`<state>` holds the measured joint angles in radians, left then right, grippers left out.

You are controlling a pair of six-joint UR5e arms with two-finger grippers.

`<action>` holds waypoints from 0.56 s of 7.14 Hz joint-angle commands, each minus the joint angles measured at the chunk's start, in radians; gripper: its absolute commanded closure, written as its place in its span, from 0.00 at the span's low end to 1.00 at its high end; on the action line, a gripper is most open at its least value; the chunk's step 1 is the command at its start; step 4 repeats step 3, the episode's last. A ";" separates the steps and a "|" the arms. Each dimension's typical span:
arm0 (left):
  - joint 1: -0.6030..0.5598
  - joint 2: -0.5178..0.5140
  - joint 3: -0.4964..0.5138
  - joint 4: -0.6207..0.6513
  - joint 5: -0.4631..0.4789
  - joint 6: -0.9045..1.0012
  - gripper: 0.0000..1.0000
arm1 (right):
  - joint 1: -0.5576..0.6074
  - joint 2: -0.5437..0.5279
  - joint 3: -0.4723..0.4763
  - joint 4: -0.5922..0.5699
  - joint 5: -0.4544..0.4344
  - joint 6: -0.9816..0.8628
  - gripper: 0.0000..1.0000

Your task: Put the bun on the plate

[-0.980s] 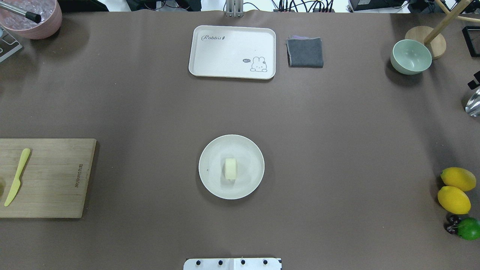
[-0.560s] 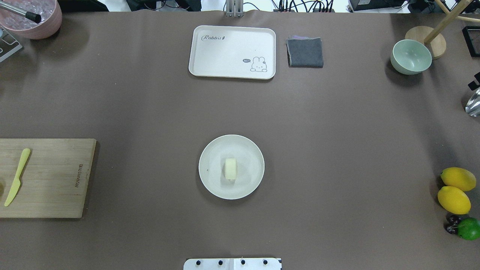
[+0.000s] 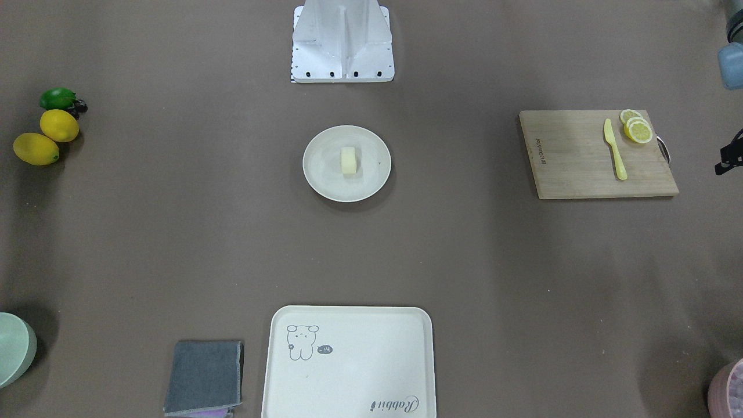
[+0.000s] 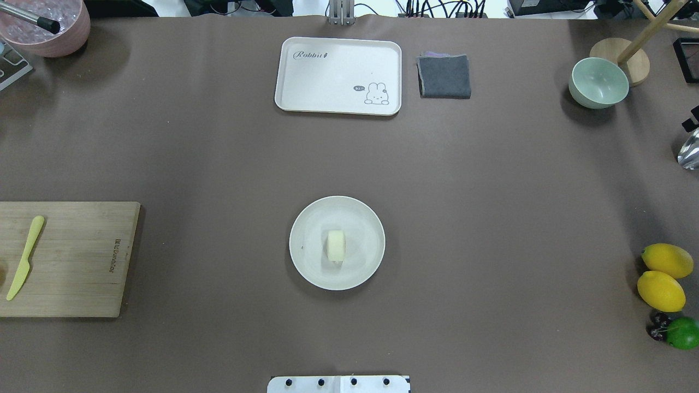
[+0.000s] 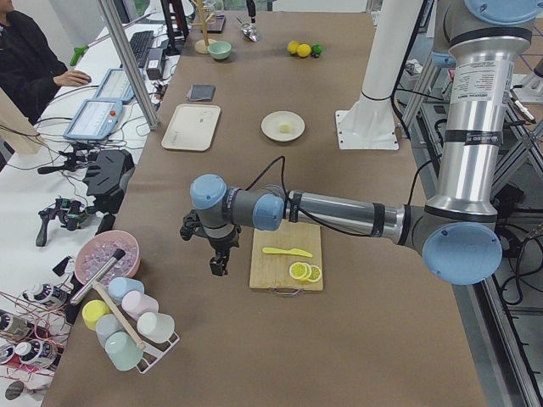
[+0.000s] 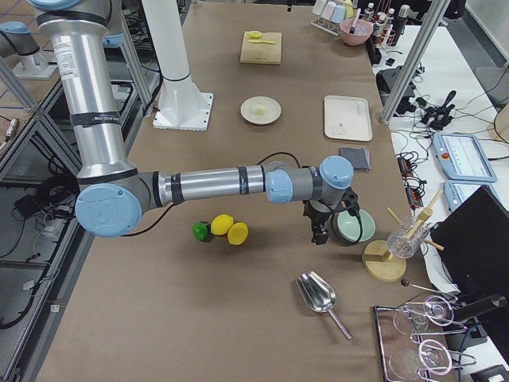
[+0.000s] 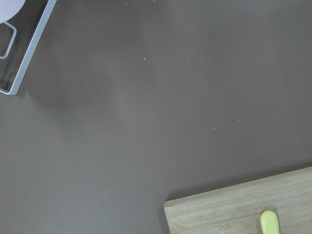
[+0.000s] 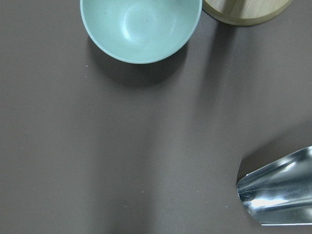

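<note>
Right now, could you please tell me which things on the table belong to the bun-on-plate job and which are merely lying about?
Job: bun, resting on the plate.
Lying about: rabbit tray, grey cloth, green bowl, cutting board, yellow knife, lemons, lime.

Rabbit tray [image 4: 338,75] lies beside folded grey cloth [image 4: 444,76].

robot lab, cables [image 4: 431,7], teach pendants [image 6: 457,153]
</note>
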<state>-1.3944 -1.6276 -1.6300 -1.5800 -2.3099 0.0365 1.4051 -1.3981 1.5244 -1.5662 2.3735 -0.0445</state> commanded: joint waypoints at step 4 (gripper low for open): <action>0.000 -0.001 0.001 0.000 0.003 -0.001 0.02 | 0.002 -0.004 0.005 0.000 0.019 0.000 0.00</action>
